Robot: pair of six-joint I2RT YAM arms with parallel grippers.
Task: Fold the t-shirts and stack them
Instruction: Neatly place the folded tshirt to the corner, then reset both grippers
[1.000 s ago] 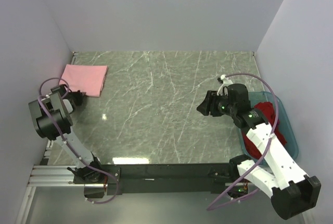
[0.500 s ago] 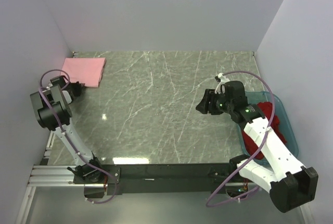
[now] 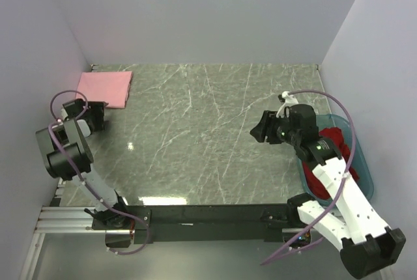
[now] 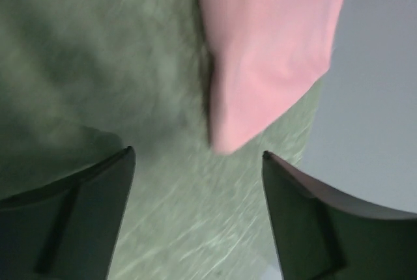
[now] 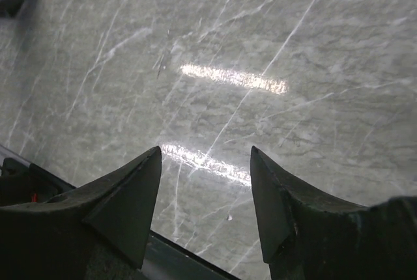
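Pushed pink shirt (image 3: pixel 105 88) into far-left corner; lies folded flat there. Backed left gripper (image 3: pixel 96 112) off just beside it, fingers apart, empty. Shifted right gripper (image 3: pixel 261 128), also apart and empty, toward tub (image 3: pixel 365 170) at right edge, red shirt (image 3: pixel 336 142) inside. Probably red next.

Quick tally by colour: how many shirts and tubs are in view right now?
Pink shirt: 1
Red shirt: 1
Teal tub: 1
Total: 3
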